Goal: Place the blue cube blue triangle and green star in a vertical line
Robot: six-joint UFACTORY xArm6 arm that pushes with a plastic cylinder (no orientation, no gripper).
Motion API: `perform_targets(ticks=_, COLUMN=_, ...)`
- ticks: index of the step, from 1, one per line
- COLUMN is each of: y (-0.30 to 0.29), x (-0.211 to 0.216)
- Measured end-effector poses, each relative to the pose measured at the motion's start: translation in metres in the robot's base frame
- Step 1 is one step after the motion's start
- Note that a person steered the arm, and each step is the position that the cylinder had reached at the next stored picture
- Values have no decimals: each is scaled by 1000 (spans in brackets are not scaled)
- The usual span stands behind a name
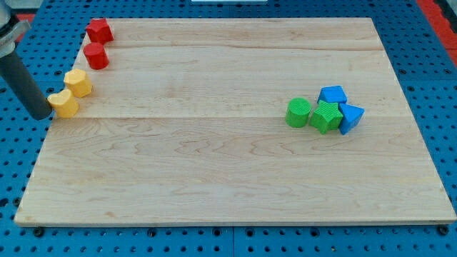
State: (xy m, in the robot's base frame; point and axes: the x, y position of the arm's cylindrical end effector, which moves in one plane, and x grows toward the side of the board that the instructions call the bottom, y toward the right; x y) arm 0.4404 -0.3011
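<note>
Your dark rod tip (41, 114) parked off wooden board's (214, 178) left edge, touching left side of yellow heart block (65, 104). Blue cube (333, 95), blue triangle (350, 117), green star (326, 116) clustered at view's right, not lined up. Judged: approach step; next, cross board, separate cluster
</note>
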Motion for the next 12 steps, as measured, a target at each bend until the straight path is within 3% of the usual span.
perform_targets(ticks=2, y=27, x=38)
perform_targets(ticks=5, y=434, x=64)
perform_targets(ticks=6, y=484, x=68)
perform_targets(ticks=12, y=531, x=70)
